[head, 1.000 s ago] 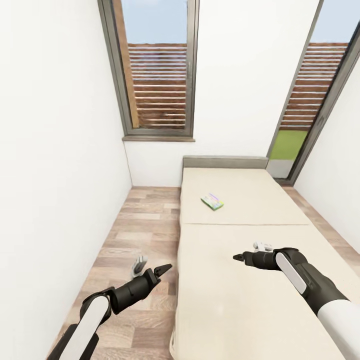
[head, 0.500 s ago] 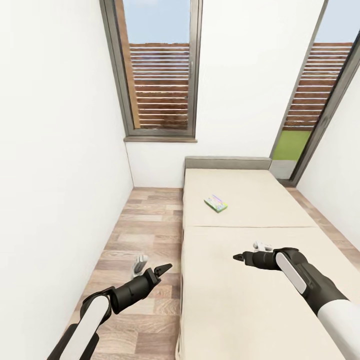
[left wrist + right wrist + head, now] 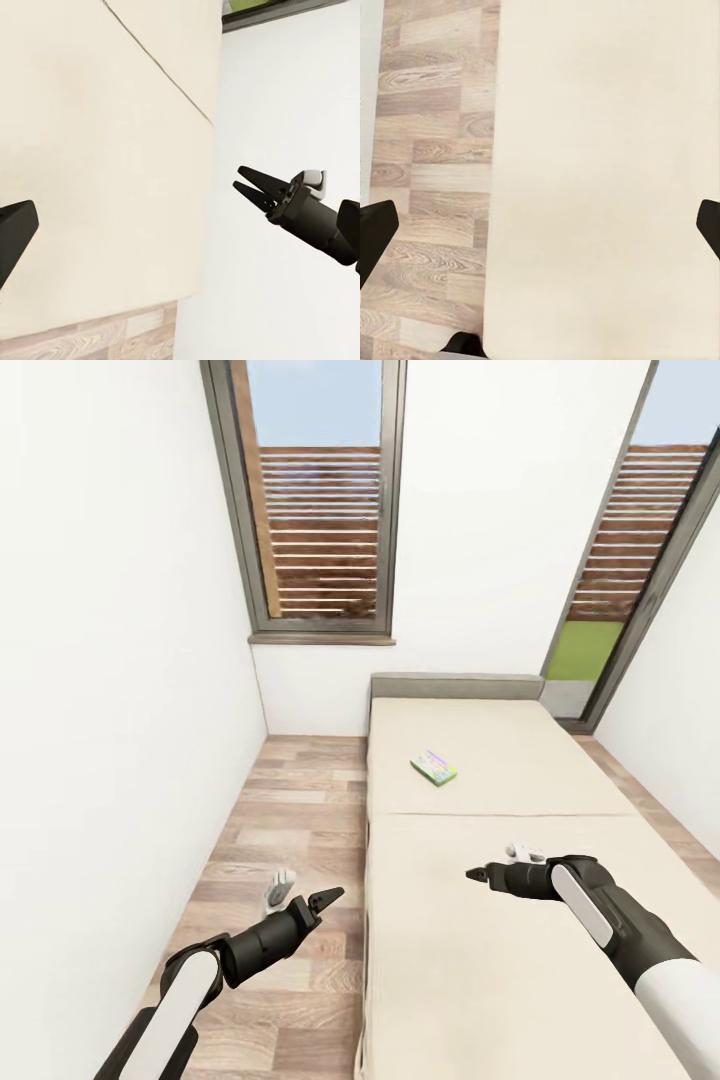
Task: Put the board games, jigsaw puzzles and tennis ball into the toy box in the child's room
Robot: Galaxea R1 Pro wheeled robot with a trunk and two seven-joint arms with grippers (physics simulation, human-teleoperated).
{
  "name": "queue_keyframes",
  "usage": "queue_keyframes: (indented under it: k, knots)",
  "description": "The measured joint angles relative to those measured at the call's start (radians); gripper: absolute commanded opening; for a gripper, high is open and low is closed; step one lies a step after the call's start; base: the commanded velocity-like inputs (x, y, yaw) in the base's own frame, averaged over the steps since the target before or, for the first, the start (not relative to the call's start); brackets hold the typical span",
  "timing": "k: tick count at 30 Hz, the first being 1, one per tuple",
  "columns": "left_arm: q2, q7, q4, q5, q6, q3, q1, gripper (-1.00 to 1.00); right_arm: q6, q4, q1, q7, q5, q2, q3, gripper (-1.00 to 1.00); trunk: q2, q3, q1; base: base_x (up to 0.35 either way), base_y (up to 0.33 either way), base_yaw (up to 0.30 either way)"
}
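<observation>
1 board game [image 3: 433, 767] lies far up the bed [image 3: 480, 960], beyond reach. Left gripper [image 3: 322, 901] and right gripper [image 3: 479, 876] both spread, empty, ready for pickup.

Both arms reach forward from the lower edge of the head view, each with a white upper section and a black forearm and wrist. The left arm rises from the lower left corner and bends at the elbow, its forearm angled inward. The left gripper [image 3: 322, 901] ends in dark pointed fingers that are spread wide apart, nothing between them. The right arm enters from the lower right corner, its forearm nearly level and aimed toward the left gripper, well apart from it. The right gripper [image 3: 474, 875] tapers to a narrow point; in the left wrist view its two fingers [image 3: 255, 187] are slightly parted and empty.
</observation>
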Motion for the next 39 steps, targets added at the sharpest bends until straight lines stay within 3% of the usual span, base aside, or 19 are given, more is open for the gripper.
queue_keyframes:
  k: [27,39]
  knots:
    - [0.001,0.0,0.002,0.0,-0.024,0.0,0.0,1.0,-0.001,0.0,0.0,0.0,0.0,0.0,-0.001,1.0,0.0,0.0,0.0,0.054,0.078,0.0]
    - [0.0,0.0,0.005,-0.001,-0.025,-0.001,0.0,1.0,-0.003,0.001,0.001,0.0,0.0,-0.006,-0.004,1.0,0.0,0.0,0.0,0.002,0.206,0.0]
